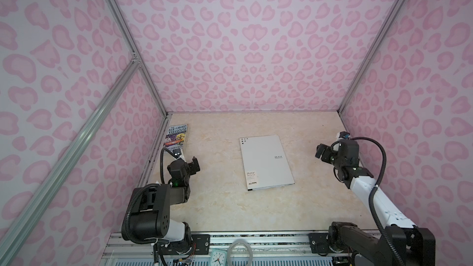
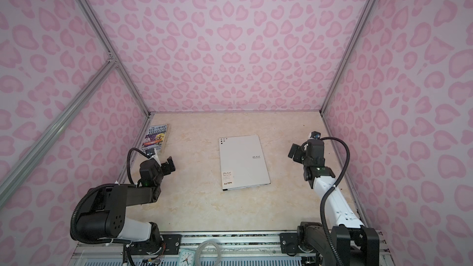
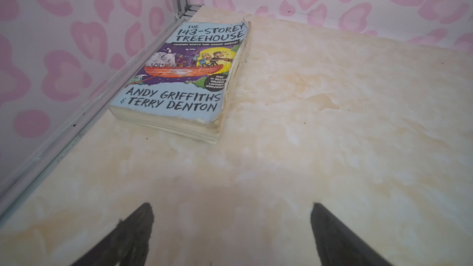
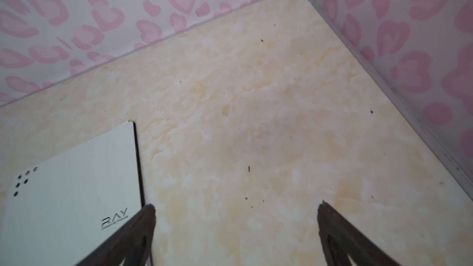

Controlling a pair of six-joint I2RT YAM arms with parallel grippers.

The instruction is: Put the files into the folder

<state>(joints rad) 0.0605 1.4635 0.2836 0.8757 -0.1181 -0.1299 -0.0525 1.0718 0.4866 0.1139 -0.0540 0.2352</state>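
— Where do we stand on the files?

— I see no loose sheets anywhere on the marble-patterned table (image 1: 307, 205). The RAY folder (image 1: 266, 162) lies closed and flat near the middle, cover up, with its A4 label toward our side. A thin pale strip shows along its near edge. Whether that is paper inside or the back cover, I can't tell. My judgement is that the files are in and the folder is shut, so the job looks finished or nearly so.

— And your arms?

— Both are clear of it. My left arm is folded at the elbow. The left gripper (image 1: 195, 165) hangs over the table well apart from the folder and points toward the Treehouse paperback (image 3: 184, 72) by the left wall. Its jaws are spread wide with nothing between them. My right arm reaches forward along the right wall. The right gripper (image 4: 236, 205) is off the folder's right edge without touching it, also wide and empty.

— Anything left?

— At most I'd check the sheets sit square inside.
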